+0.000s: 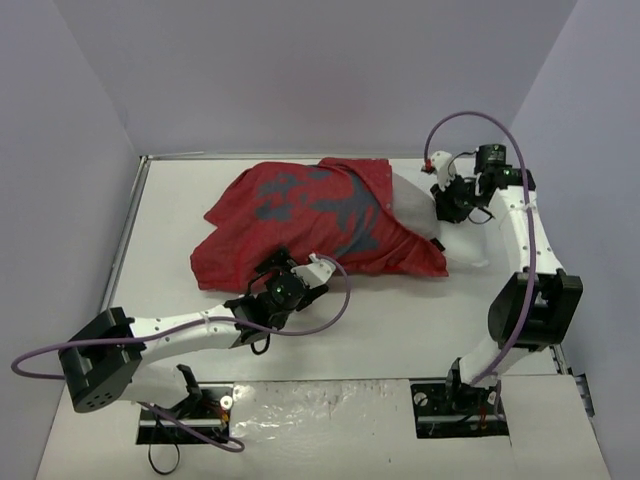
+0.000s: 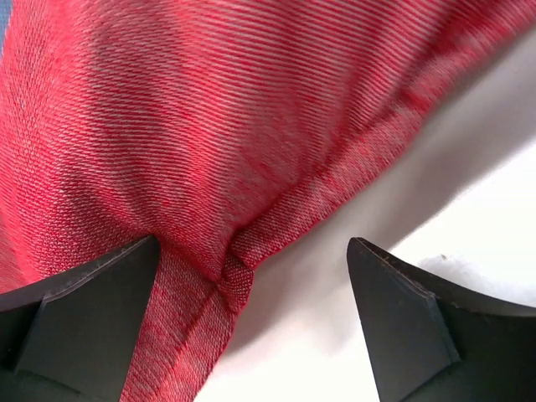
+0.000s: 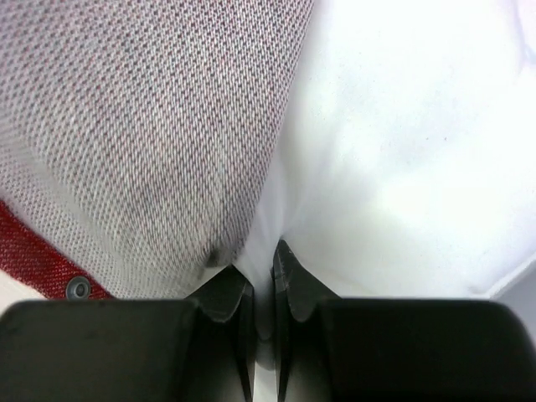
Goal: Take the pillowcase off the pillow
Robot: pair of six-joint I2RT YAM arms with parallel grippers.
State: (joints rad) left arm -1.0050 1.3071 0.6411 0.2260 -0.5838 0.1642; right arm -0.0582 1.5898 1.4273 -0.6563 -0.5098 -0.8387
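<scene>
Pillowcase lies long axis left-to-right on the worktop. The pillow pokes out of its right end. Right tool sits at that end, clenched on white pillow cloth. Left tool is spread wide astride the pillowcase's near seam, gripping nothing. Separation likely runs along that axis.

text: none that I can read | pillowcase: its print shows only as grey blotches on the red cloth, no character legible from above or from my left wrist | pillow: plain white, no lettering seen
</scene>
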